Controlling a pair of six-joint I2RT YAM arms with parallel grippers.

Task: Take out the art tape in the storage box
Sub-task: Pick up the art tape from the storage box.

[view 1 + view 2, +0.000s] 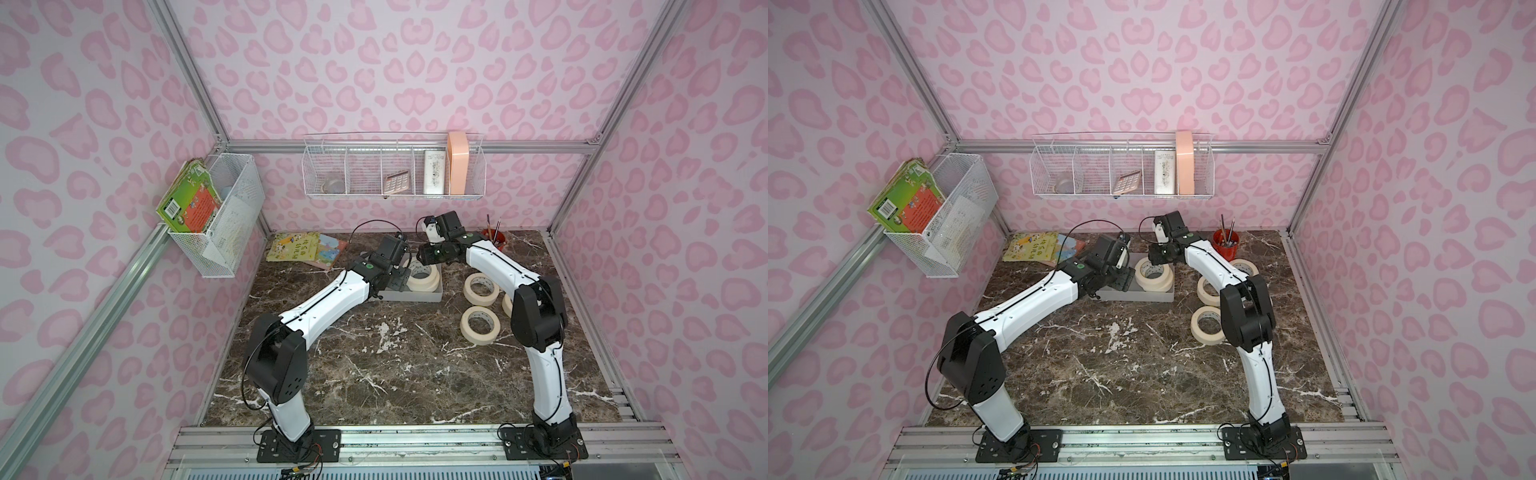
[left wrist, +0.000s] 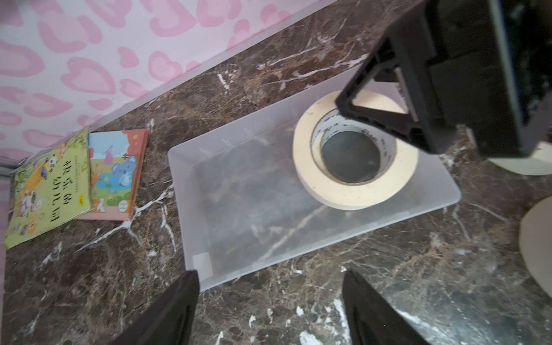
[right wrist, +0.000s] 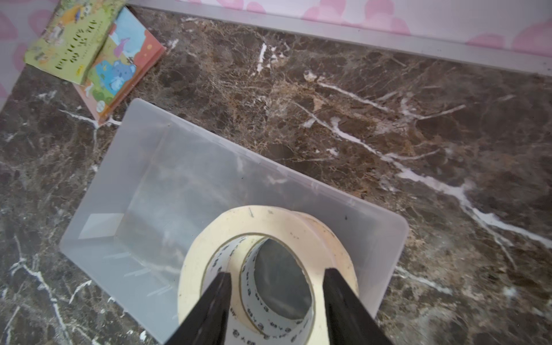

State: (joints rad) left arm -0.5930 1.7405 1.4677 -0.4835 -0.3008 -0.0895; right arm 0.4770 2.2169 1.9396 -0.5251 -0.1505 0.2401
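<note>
Trouble most likely starts with the stack itself: two rolls of art tape sit one on the other at the right end of the storage box (image 3: 149, 194), the upper roll (image 3: 268, 221) shifted a little off the lower roll (image 1: 433, 285), and if their edges are tacky the lower one may rise with the upper and then drop. The right gripper (image 3: 276, 271) is over the upper roll with its jaws about half apart, one finger at the printed core and one over the ring's face; I cannot tell whether they press the tape or merely hang above it. A shallow pinch on that smooth ring would probably slip. The box looks light and nothing pins it down, since the left gripper (image 2: 268, 271) is spread wide and empty over the table (image 1: 374, 365) just beside the box's near corner, so a snagged roll could drag or tip the box against its low wall. The two wrists are also close together, which invites a knock. Both boxed rolls lie flat, holes facing straight up, so each ring's axis is vertical and its broad extent is horizontal, round with no long side. The box's own long axis runs roughly along the back wall. Other rolls (image 1: 480, 337) lie flat on the table to the right, crowding any set-down spot.
</note>
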